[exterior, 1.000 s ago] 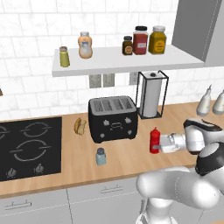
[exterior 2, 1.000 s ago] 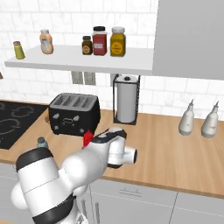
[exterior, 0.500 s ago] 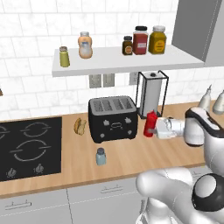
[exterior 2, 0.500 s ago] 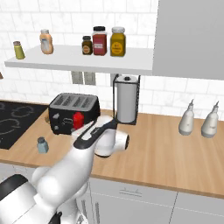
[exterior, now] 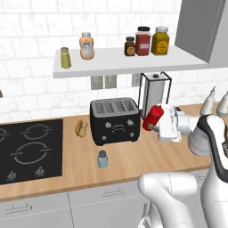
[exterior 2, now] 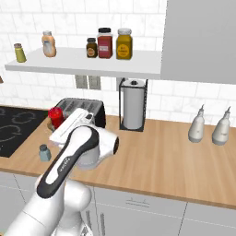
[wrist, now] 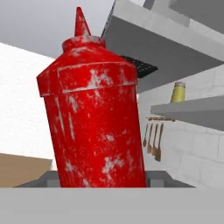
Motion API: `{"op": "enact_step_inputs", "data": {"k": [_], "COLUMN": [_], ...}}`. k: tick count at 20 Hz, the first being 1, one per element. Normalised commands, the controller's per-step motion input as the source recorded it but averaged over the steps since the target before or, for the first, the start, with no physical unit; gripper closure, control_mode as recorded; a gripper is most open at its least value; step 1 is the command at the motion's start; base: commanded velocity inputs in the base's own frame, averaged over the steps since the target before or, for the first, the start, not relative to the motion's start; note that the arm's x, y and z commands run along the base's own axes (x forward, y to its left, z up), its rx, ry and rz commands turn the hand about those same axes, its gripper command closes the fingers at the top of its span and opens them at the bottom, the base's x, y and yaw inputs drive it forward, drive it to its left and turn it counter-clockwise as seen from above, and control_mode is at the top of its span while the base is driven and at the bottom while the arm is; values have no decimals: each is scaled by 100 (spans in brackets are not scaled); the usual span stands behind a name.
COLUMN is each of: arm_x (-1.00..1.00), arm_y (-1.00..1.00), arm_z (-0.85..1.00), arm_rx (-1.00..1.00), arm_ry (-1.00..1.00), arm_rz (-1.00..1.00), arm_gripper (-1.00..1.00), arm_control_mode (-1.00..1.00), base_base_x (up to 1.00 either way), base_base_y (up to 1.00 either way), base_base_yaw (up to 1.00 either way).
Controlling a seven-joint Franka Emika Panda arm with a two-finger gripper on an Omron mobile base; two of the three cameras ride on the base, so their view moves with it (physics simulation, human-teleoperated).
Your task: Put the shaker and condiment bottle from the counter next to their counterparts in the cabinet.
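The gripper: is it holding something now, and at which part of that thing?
Yes. The gripper holds the red squeeze bottle in the air beside the toaster. The fingers grip its lower body, near the base; the nozzle end is free.

The left base view looks forward and down from behind the arm, which rises at its lower right, onto the long light-brown wooden counter point(exterior: 133, 162), the black four-slot toaster point(exterior: 115, 120) and the pale grey-white wall shelf board point(exterior: 129, 62). The right base view faces the same counter point(exterior 2: 156, 156), toaster point(exterior 2: 87, 108) and shelf point(exterior 2: 83, 62) from the other side, the arm at its lower left, taking in more worktop to the right. The hand view sits very near the bright red squeeze bottle point(wrist: 94, 113), looking sideways along the shelf point(wrist: 188, 109).
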Motion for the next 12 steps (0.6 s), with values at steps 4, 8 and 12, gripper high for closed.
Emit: {"op": "enact_step_inputs", "data": {"k": [4,8,12], "arm_x": [-53,-20,0], "arm_y": [47,45,32], "arm_z": [100,100,100], "arm_rx": [-5,-7,0], "arm_ry": [-42,-30,-9], "arm_rz": [-7,-9,-14], "arm_gripper": [100,100,100], "arm_control_mode": [-100,-100,-100], "base_base_x": [0,0,0], "base_base_y": [0,0,0], "base_base_yaw": [0,0,0]}}
